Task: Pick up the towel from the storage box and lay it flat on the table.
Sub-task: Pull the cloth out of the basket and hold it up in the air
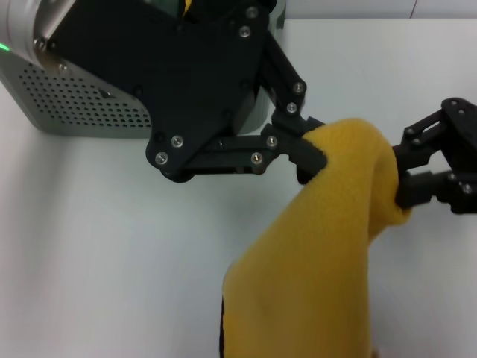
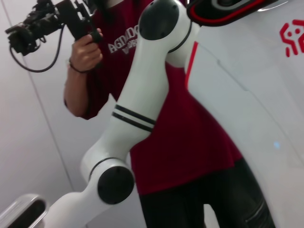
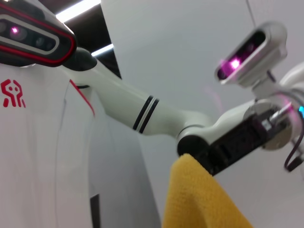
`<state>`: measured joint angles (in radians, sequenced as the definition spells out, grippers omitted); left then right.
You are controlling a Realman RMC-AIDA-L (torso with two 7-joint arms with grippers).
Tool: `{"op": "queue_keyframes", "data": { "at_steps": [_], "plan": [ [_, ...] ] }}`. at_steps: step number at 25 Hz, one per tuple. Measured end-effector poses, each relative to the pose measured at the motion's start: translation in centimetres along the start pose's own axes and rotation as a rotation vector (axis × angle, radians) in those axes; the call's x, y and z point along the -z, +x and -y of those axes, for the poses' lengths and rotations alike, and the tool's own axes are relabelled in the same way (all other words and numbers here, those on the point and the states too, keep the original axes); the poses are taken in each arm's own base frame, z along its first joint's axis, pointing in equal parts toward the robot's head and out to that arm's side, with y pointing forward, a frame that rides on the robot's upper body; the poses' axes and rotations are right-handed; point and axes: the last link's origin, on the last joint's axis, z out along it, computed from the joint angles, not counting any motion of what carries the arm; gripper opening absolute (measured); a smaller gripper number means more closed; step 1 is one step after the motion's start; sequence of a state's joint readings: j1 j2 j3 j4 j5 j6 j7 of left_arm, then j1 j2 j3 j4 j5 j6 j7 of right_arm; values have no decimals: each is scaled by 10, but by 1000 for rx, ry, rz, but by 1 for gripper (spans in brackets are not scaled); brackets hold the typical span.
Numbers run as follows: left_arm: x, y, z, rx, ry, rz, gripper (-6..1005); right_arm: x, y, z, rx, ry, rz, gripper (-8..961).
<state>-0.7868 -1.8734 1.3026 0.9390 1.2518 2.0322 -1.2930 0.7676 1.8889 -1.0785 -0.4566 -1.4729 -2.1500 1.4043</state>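
The yellow towel hangs in the air in the head view, held up by my left gripper and draping down toward the lower edge; a strip of its black edging shows low down. My left gripper is shut on the towel's upper left part. My right gripper is closing on its upper right edge. The storage box stands at the back left on the table, mostly hidden by my left gripper's black body. In the right wrist view the towel hangs below the left arm's gripper.
White tabletop spreads below and around the hanging towel. In the left wrist view a person in a dark red shirt stands holding a camera rig, behind my white right arm.
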Motion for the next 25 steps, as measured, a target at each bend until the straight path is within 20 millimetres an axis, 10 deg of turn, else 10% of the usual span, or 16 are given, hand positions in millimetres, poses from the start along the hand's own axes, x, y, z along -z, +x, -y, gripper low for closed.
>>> {"op": "queue_keyframes", "data": {
  "at_steps": [25],
  "plan": [
    [6, -87, -45, 299, 442, -5, 35, 7, 5, 34, 232, 323, -33, 12]
  ]
}}
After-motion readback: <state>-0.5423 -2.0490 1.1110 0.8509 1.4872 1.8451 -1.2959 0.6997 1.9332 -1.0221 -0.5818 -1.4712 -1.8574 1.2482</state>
